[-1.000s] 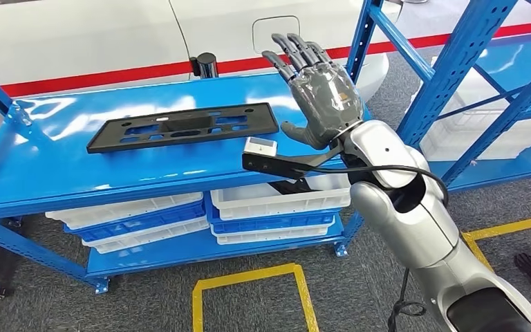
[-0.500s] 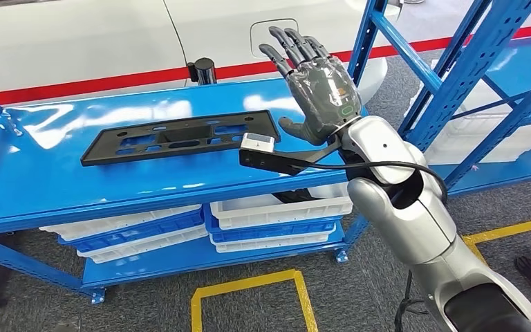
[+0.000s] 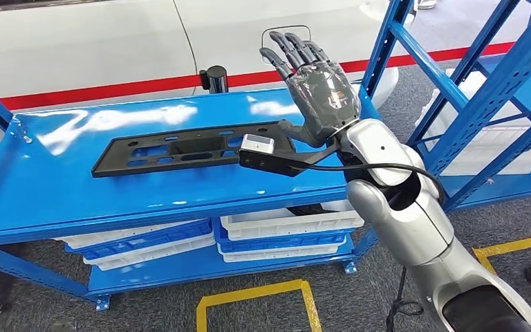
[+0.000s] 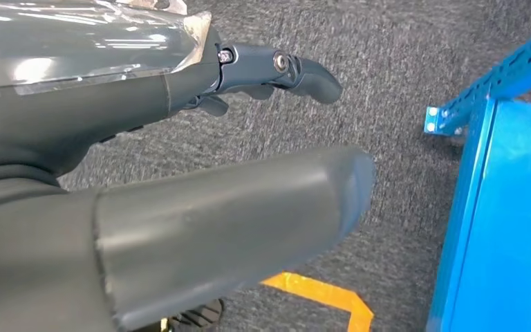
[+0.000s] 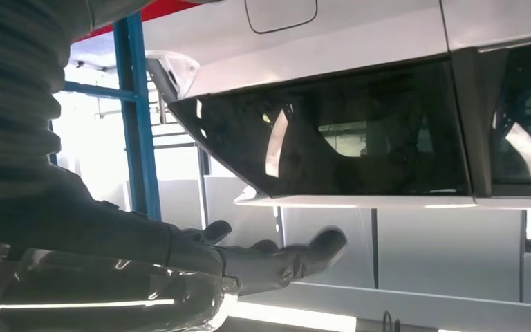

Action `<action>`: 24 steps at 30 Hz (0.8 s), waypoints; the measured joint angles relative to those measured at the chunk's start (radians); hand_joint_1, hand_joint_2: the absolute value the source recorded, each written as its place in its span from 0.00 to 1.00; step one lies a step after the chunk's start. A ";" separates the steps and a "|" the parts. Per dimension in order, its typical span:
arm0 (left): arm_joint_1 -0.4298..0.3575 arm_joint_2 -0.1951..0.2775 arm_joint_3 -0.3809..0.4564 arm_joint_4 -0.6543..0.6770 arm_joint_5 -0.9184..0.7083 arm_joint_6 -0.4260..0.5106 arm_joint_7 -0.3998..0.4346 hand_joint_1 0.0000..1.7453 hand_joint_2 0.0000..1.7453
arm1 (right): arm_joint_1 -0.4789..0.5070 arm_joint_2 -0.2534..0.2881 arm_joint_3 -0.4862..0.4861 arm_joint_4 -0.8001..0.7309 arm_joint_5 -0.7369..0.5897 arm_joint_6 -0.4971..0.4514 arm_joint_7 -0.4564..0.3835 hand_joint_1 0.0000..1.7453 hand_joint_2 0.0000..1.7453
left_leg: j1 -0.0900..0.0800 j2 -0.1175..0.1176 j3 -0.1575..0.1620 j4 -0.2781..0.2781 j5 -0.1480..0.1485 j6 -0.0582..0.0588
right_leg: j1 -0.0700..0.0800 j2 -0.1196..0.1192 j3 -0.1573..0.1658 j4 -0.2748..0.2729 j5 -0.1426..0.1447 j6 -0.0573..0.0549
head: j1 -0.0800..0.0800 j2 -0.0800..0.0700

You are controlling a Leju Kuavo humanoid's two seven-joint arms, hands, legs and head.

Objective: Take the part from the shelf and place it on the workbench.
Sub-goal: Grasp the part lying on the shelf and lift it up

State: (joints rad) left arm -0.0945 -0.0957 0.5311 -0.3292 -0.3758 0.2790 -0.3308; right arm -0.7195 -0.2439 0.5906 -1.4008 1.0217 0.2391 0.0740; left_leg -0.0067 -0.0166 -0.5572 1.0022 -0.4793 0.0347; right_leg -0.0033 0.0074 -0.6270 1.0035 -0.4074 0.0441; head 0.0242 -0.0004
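Reaching: right hand (image 3: 318, 86) hovered above the shelf (image 3: 55, 187), fingers (image 3: 292, 50) spread, holding nothing.
Part: black plate (image 3: 180, 146) lay flat on the shelf, just beside the hand.
Left hand (image 4: 180, 200): hung over carpet, fingers released.
Advice: lower onto the plate's near end, grip across its edge.

Right arm (image 3: 394, 207): silver rounded shells, black joint gaps, black cable (image 3: 387, 168). Right hand (image 3: 316, 90): dark grey fingers, palm under what appears to be clear film. Wrist camera (image 3: 259, 145): white-faced, black bracket.
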 joint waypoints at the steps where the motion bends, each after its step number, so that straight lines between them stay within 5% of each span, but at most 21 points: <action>1: 0.000 0.000 0.000 0.000 0.000 0.000 0.001 0.00 0.00 | -0.001 0.001 0.000 0.000 0.000 0.000 0.000 0.00 1.00 | 0.001 0.000 0.001 -0.001 -0.003 -0.005 | -0.003 0.000 0.001 -0.002 -0.001 -0.007 | 0.000 0.000; 4: -0.003 0.001 0.000 -0.001 0.000 0.001 0.003 0.00 0.00 | -0.005 0.007 -0.001 0.000 0.000 -0.001 0.000 0.00 1.00 | 0.008 0.005 -0.023 0.058 -0.037 -0.023 | -0.016 0.000 0.019 -0.010 -0.009 -0.029 | -0.001 0.000; 7: -0.002 0.004 0.000 -0.001 0.000 0.001 0.003 0.00 0.00 | -0.006 0.014 0.001 0.002 0.001 -0.002 0.000 0.00 1.00 | 0.018 0.009 -0.139 0.257 -0.105 -0.039 | -0.019 0.000 0.036 -0.011 -0.024 -0.044 | -0.002 0.000; 9: 0.001 0.005 0.000 -0.001 0.000 0.001 0.004 0.00 0.00 | -0.003 0.017 0.002 0.004 0.001 -0.002 0.000 0.00 1.00 | 0.025 0.010 -0.182 0.291 -0.083 -0.046 | -0.021 0.000 0.048 -0.011 -0.035 -0.042 | -0.002 0.000; 11: 0.001 0.006 0.000 -0.001 0.000 0.001 0.005 0.00 0.00 | -0.002 0.020 0.002 0.007 0.001 -0.002 0.000 0.00 1.00 | 0.033 0.014 -0.148 0.177 0.007 -0.051 | -0.024 0.002 0.066 -0.010 -0.049 -0.033 | -0.002 0.000; 13: 0.000 0.008 -0.001 -0.001 0.000 0.001 0.005 0.00 0.00 | -0.004 0.022 0.002 0.009 0.001 -0.002 0.000 0.00 1.00 | 0.034 0.016 -0.094 0.052 0.064 -0.053 | -0.020 0.003 0.078 -0.009 -0.063 -0.020 | -0.002 0.000; 18: -0.002 0.008 0.000 -0.001 0.000 0.001 0.008 0.00 0.00 | -0.006 0.024 0.001 0.010 0.001 -0.003 0.000 0.00 1.00 | 0.026 0.013 -0.065 0.007 0.059 -0.018 | -0.017 0.001 0.075 -0.002 -0.080 0.006 | -0.002 0.000; 20: -0.002 0.009 0.000 -0.001 0.000 0.001 0.008 0.00 0.00 | -0.007 0.024 0.001 0.010 0.001 -0.005 0.000 0.00 1.00 | 0.026 0.013 -0.052 0.000 0.054 -0.002 | -0.016 -0.001 0.028 0.086 -0.113 0.004 | 0.000 0.000; 22: -0.003 0.011 0.000 -0.001 0.000 0.001 0.008 0.00 0.00 | -0.004 0.023 0.002 0.012 0.001 -0.005 0.000 0.00 1.00 | 0.021 0.012 -0.044 0.000 0.045 0.009 | -0.015 -0.001 -0.061 0.235 -0.152 -0.004 | 0.000 0.000; 24: -0.001 0.011 0.000 -0.001 0.000 0.001 0.008 0.00 0.00 | 0.003 0.022 0.002 0.016 0.001 -0.005 0.000 0.00 1.00 | 0.017 0.010 -0.034 0.000 0.035 0.012 | -0.013 -0.001 -0.120 0.301 -0.150 -0.001 | 0.000 0.000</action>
State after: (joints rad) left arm -0.0955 -0.0847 0.5314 -0.3299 -0.3758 0.2800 -0.3223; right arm -0.7169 -0.2222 0.5930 -1.3852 1.0231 0.2338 0.0740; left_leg 0.0100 -0.0065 -0.5907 1.0023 -0.4438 0.0471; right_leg -0.0160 0.0067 -0.7469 1.3048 -0.5573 0.0432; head 0.0240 -0.0004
